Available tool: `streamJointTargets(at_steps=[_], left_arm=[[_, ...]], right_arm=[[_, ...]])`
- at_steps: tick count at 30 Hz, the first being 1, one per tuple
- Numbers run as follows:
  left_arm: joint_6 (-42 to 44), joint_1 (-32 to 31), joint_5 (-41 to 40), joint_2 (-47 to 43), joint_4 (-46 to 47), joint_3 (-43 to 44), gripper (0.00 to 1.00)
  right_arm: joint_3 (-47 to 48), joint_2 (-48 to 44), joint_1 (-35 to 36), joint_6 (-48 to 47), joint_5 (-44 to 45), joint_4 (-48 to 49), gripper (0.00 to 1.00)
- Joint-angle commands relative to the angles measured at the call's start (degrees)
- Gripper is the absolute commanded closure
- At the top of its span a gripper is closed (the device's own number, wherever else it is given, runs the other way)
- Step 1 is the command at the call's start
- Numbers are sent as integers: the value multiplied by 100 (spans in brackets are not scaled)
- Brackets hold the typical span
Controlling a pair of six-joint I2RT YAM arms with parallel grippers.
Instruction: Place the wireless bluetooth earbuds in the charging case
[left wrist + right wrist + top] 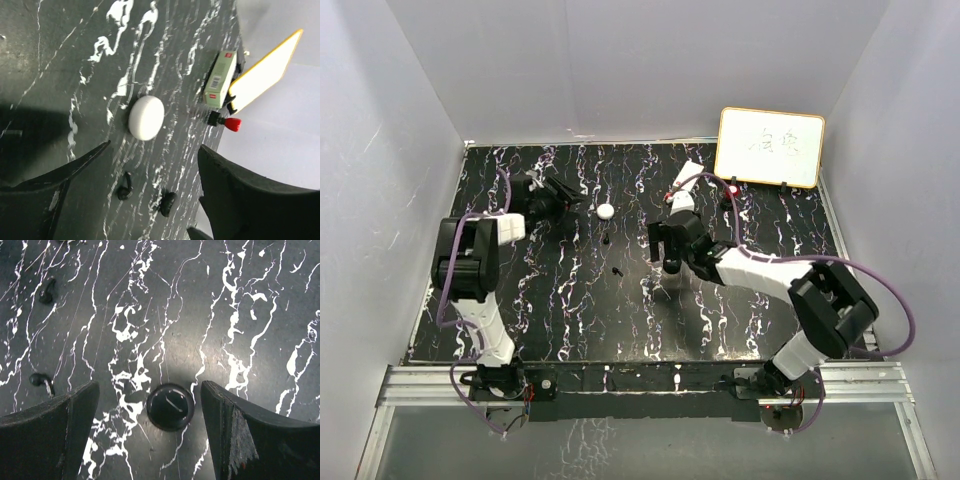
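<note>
Black left jaws parted, empty, right jaws seemingly straddling black puck (170, 406)

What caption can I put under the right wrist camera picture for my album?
Open jaws frame a round black puck on the marbled table, two black earbuds lying nearby.

Beyond the left claw (155, 147), the green box's (220, 80) label is too blurred to read; past the right claw (150, 384), the whiteboard's (770, 147) writing is illegibly faint.

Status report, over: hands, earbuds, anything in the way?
Left hand open, facing white puck. Right hand open above black puck. Two black earbuds loose on table. No obstruction seen.
</note>
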Motion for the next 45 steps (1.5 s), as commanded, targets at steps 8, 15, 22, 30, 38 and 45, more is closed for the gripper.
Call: streamJointTargets(at_steps=[8, 15, 22, 30, 38, 45], left_arm=[[609, 199, -461, -2811, -923, -916, 30], [626, 190, -347, -3683, -1024, -1319, 29], [602, 190, -185, -4034, -1022, -1560, 29], [723, 173, -100, -4447, -1180, -1668, 29], [815, 173, -55, -4479, -1271, -1711, 29], [820, 173, -51, -4487, -1278, -1719, 29]], right_arm=[[664, 719, -95, 762, 69, -532, 19], [569, 718, -98, 761, 37, -492, 19], [604, 884, -136, 745, -85, -453, 19], [421, 775, -275, 1047, -270, -543, 19], [107, 513, -286, 1285, -464, -517, 19], [76, 515, -283, 1309, -773, -389, 19]])
